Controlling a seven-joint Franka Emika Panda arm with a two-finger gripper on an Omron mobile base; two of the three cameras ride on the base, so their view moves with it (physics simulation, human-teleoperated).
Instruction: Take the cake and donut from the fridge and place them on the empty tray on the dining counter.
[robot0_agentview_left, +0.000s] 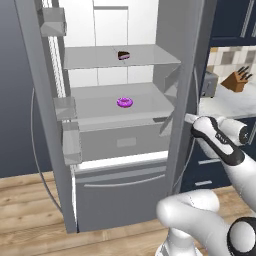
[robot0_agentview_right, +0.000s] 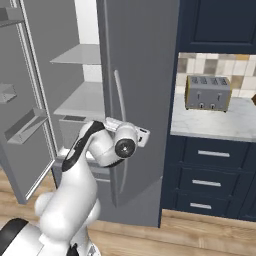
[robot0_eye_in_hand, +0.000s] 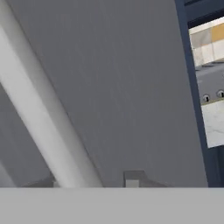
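Opening fridge (robot0_agentview_left: 120, 150); gripper (robot0_eye_in_hand: 92, 186) partly open astride right door handle (robot0_eye_in_hand: 39, 118), grip unclear. Next: reach donut (robot0_agentview_left: 125, 102) or cake (robot0_agentview_left: 123, 55).

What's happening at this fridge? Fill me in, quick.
The robot arm reaches toward the fridge, whose left door stands open. Its tool is at the right door's handle, seen close in the hand view; a grip can't be confirmed. The cake and donut sit on separate shelves, untouched.

one cake (robot0_agentview_left: 123, 55), one donut (robot0_agentview_left: 125, 102), one toaster (robot0_agentview_right: 208, 92), one knife block (robot0_agentview_left: 235, 80)
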